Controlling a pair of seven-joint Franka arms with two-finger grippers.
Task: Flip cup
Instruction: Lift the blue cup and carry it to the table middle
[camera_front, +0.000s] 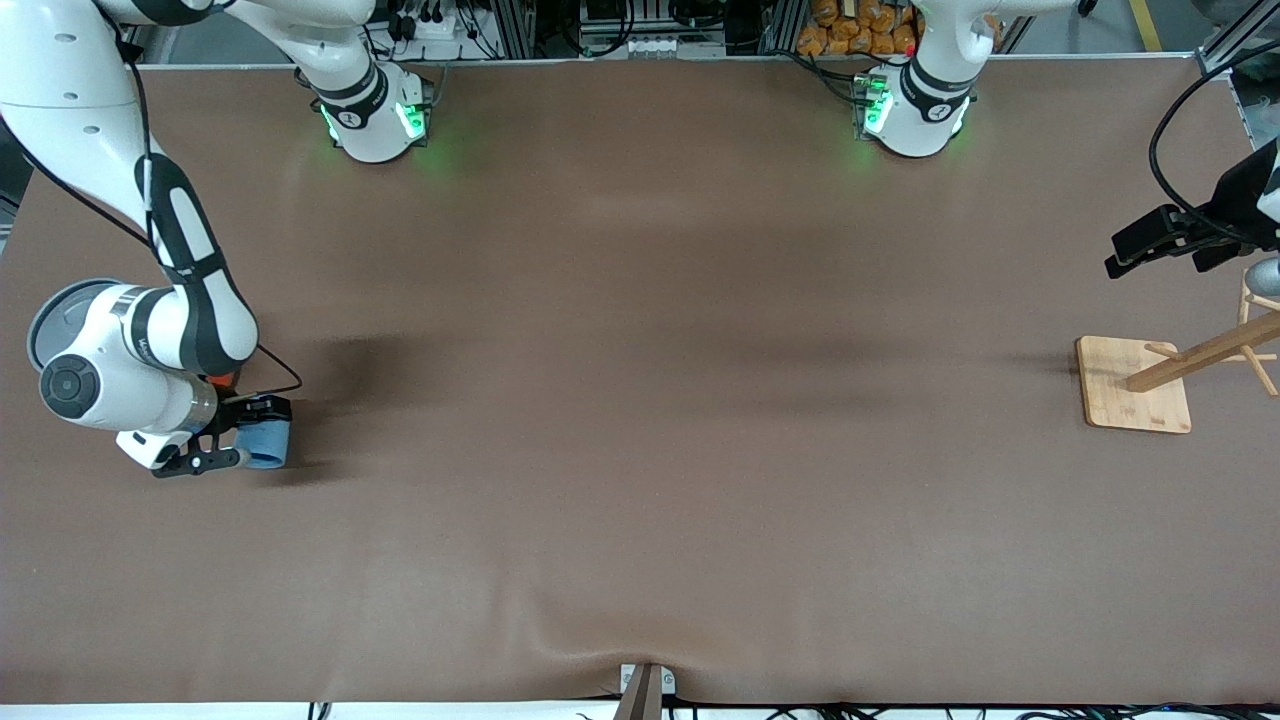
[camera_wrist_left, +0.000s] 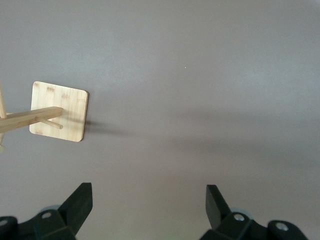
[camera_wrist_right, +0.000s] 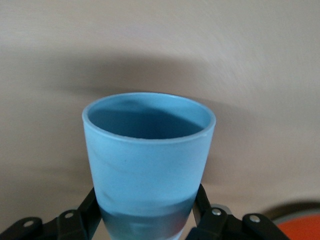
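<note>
— What are the right gripper fingers doing?
— Clamped on the base of the light-blue cup, one each side, low at the right arm's end of the brown counter. Its mouth points toward six o'clock in the front view.
— And the left gripper?
— Fingers spread wide, holding nothing; it waits up over the counter by the wooden stand
</note>
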